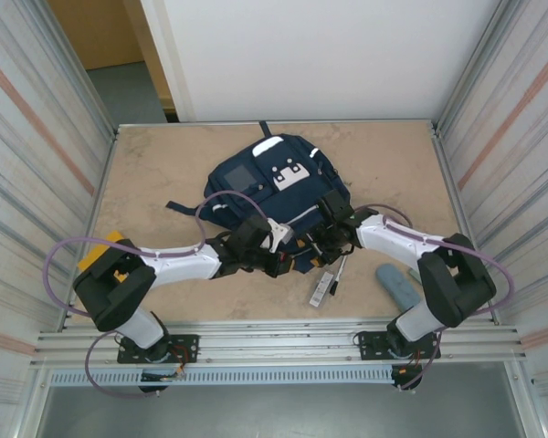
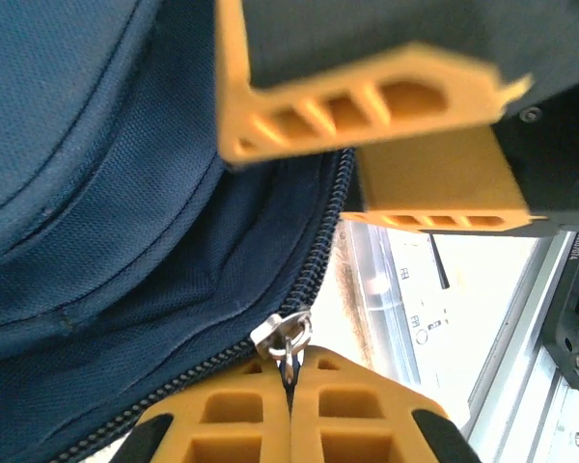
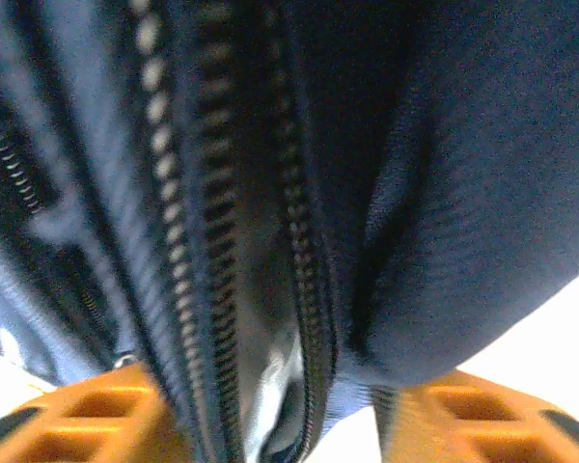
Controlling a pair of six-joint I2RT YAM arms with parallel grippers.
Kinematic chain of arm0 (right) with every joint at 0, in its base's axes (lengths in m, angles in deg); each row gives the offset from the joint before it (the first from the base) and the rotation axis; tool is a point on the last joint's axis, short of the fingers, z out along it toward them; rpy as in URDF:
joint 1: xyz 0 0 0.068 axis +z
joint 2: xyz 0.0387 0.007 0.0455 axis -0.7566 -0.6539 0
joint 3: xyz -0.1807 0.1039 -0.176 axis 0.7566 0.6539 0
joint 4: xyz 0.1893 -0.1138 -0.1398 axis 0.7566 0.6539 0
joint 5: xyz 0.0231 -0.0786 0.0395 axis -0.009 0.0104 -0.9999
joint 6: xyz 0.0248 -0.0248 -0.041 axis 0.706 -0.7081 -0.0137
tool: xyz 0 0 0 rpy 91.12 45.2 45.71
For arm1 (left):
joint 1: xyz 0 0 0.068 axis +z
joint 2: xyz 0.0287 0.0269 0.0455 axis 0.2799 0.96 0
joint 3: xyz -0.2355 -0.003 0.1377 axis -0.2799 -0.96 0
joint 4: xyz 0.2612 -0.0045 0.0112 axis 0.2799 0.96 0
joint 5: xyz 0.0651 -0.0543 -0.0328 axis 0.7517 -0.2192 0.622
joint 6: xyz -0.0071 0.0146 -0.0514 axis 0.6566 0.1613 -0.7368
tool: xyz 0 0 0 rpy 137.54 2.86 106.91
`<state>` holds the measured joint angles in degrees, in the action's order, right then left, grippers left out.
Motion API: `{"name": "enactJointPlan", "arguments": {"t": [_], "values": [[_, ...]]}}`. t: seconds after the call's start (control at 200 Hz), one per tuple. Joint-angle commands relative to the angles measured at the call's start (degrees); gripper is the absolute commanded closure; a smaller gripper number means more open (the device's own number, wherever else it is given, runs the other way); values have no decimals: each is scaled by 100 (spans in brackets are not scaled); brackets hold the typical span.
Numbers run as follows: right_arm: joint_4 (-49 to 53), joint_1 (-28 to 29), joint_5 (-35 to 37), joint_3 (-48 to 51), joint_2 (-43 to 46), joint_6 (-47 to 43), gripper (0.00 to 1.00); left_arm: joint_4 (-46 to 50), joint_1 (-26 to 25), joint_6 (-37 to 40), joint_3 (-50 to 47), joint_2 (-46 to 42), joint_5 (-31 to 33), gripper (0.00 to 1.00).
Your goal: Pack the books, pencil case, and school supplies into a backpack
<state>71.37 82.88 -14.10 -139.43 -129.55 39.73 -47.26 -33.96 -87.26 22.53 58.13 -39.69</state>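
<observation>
Left gripper pinched shut on small metal zip pull | right gripper astride parted zip, jaws apart, grip unclear | overhead: large navy fabric backpack mid-table, soft grey-blue pouch beside right arm

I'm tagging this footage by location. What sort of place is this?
Most likely a lab robot cell: ribbed panel walls enclose a beige table, and the left arm and right arm are bolted to a metal rail at its near edge.

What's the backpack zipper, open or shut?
Open here: the backpack zipper has its two rows of teeth standing apart, with pale lining showing between.
</observation>
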Motion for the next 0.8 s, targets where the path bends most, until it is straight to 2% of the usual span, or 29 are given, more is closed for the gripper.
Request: {"name": "enactJointPlan", "arguments": {"t": [0.0, 0.03, 0.075, 0.17, 0.246, 0.381, 0.476, 0.551, 0.661, 0.707, 0.792], "values": [[-91, -40, -4, -236, -153, -145, 77, -26, 118, 129, -100, -300, 205, 100], [-99, -53, 31, -245, -128, -214, 87, 36, 165, 112, -124, -373, 287, 100], [-147, -83, 74, -286, -81, -408, 94, 223, 279, 82, -170, -487, 496, 100], [-56, -229, -137, -528, -7, -875, 99, 980, 648, -110, -226, -702, 1329, 100], [128, -331, -240, -700, 80, -1108, 100, 1163, 1104, -153, -431, -890, 1469, 100], [224, -521, -405, -816, 250, -1297, 100, 1142, 1992, -151, -738, -1251, 1377, 100], [213, -542, -609, -899, 312, -1441, 100, 1256, 2367, -31, -783, -1332, 1758, 100], [54, -461, -677, -873, 354, -1499, 98, 1257, 2594, 101, -791, -1213, 2176, 100], [-91, -377, -873, -876, 320, -1539, 94, 1259, 3110, 91, -611, -901, 1910, 100], [-154, -321, -909, -849, 293, -1552, 94, 1222, 3195, 76, -550, -759, 2035, 100], [-561, -221, -1031, -733, 286, -1644, 83, 1614, 3207, 61, -267, -510, 2549, 100]]}}
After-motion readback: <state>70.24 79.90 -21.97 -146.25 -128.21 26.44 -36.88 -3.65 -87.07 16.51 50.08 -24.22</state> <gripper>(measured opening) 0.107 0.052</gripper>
